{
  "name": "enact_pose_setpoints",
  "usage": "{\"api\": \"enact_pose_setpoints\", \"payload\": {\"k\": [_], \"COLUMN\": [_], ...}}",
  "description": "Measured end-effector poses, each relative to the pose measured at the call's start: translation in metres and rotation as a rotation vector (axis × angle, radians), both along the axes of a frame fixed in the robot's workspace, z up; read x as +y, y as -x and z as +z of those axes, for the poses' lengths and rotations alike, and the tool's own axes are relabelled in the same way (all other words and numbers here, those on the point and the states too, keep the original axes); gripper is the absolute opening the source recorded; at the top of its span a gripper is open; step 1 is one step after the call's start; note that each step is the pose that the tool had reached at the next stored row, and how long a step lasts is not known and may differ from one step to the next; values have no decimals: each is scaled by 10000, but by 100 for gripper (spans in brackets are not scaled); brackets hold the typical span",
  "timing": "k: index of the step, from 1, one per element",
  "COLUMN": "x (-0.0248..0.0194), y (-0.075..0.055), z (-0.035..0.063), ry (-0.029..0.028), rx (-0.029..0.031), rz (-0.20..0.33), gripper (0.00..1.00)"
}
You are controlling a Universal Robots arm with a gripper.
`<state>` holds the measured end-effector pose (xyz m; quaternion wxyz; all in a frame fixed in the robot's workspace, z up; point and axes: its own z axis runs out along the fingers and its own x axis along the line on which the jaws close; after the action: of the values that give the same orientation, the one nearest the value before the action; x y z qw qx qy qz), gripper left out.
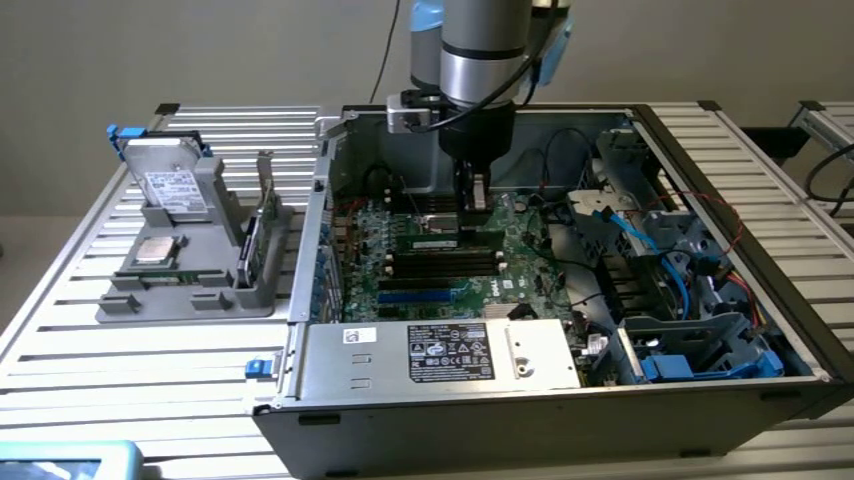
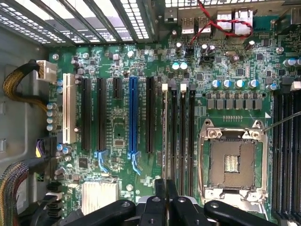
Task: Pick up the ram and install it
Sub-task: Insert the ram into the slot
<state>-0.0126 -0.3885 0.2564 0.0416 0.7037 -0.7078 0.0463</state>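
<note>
Gripper [image 2: 166,183] reaches down into the open computer case [image 1: 534,435], fingers pinched almost together on the top edge of the ram [image 1: 431,243].

In the exterior view the case takes up the middle of a slatted metal table [image 1: 80,400]. At nine o'clock from it sits a grey tray [image 1: 134,300] holding a drive [image 1: 174,180], a square silver chip [image 1: 158,250] and a card on edge [image 1: 262,225]. A metal box [image 1: 534,365] lies at six o'clock from the gripper, along the case's near wall. The green motherboard [image 2: 117,127] covers the case floor.

The ram stands on edge over the black memory slots [image 2: 183,136], lined up with the one farthest from the empty processor socket [image 2: 233,160]. Whether it is seated I cannot tell.

It looks light, thin and stiff, but fragile: it would likely crack or bend its contacts if pushed in crooked. The bare top edge near the middle seems the safe hold, away from the chips and the bottom contacts. Smooth fingers could let it slide.

White labels show on the ram, the metal box and the drive, but none of the writing can be read.
</note>
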Motion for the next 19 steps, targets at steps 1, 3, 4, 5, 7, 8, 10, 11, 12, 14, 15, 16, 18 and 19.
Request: {"api": "enact_pose_setpoints", "payload": {"k": [1, 3, 4, 5, 7, 8, 10, 11, 12, 14, 15, 16, 18, 19], "x": [0, 0, 0, 0, 0, -3, -8, -11, -18, -27, -32, -37, -42, -42], "y": [3, 6, 6, 6, 6, 7, 7, 6, 6, 6, 6, 6, 6, 4], "z": [-15, -45, -59, -73, -89, -92, -99, -100, -101, -103, -104, -104, -108, -109], "ry": [0, 2, 1, 2, 0, 2, 2, 1, 1, -1, -4, -7, -29, -58], "rx": [0, 1, 1, 1, 0, 0, 0, 2, 5, 15, 30, 55, 90, 99], "rz": [24, 75, 92, 103, 115, 116, 116, 117, 117, 93, 74, 54, 24, 19], "gripper": [13, 13, 13, 13, 13, 13, 13, 13, 13, 13, 13, 13, 13, 13]}}
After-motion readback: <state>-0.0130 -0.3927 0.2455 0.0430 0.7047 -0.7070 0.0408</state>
